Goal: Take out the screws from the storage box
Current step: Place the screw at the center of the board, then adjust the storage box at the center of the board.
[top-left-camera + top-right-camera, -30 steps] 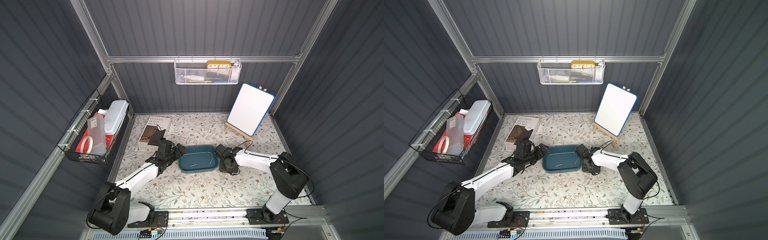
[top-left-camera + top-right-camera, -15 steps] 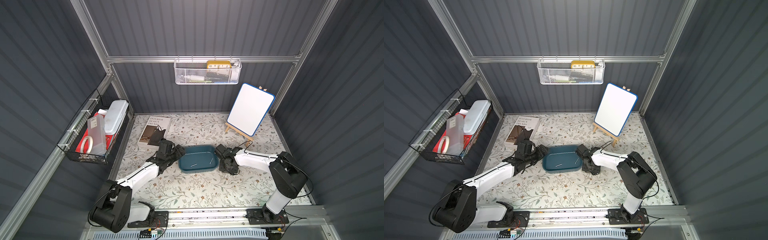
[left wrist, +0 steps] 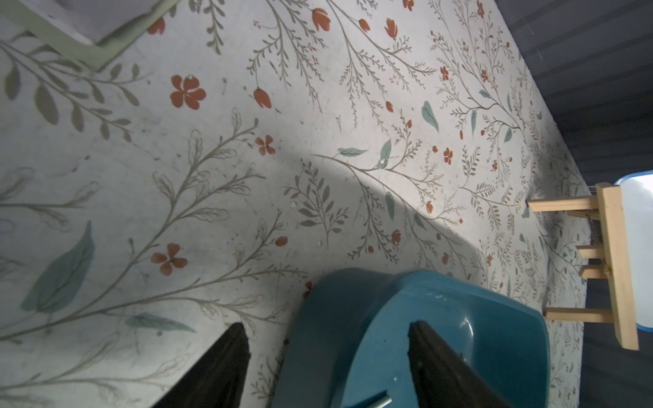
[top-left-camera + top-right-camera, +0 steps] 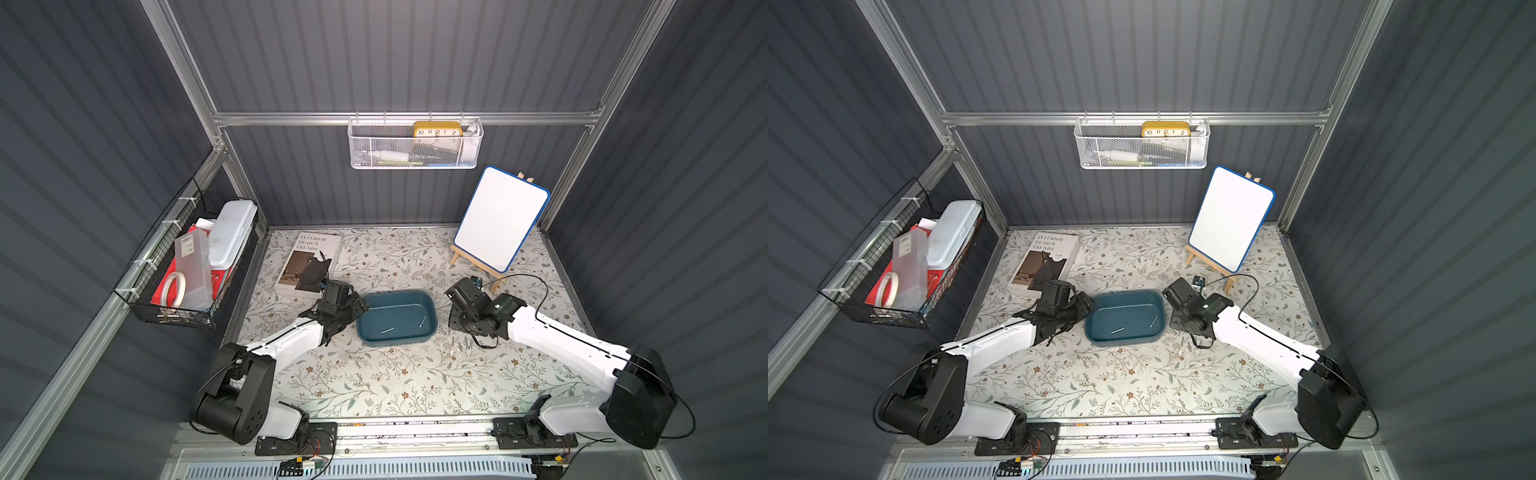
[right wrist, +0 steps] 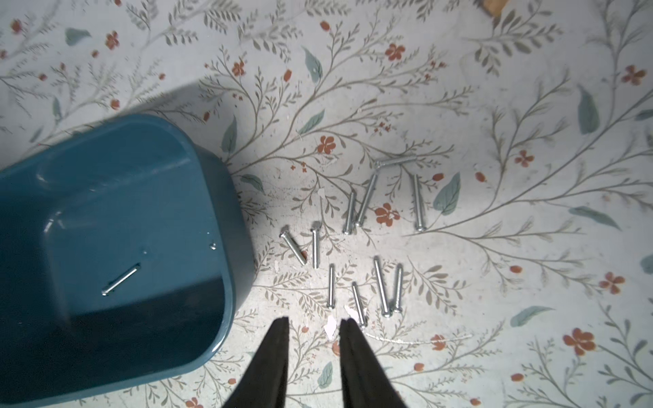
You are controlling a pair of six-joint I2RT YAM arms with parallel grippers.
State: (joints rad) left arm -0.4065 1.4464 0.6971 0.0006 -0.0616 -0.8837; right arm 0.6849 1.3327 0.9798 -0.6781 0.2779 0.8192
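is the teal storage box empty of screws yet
No, two screws lie on the floor of the storage box in a top view.

storage box (image 4: 399, 311): mid table, between the two arms
screws in box (image 4: 387, 331): two, apart, on its floor
loose screws (image 5: 314, 247): about ten, on table just right of box, close together
left gripper (image 3: 327, 328): at box's left end, one finger inside wall, one outside
right gripper (image 5: 314, 319): right of box, beside loose screws
book (image 4: 309, 259): flat, behind-left of box
whiteboard (image 4: 500, 218): on easel, back right
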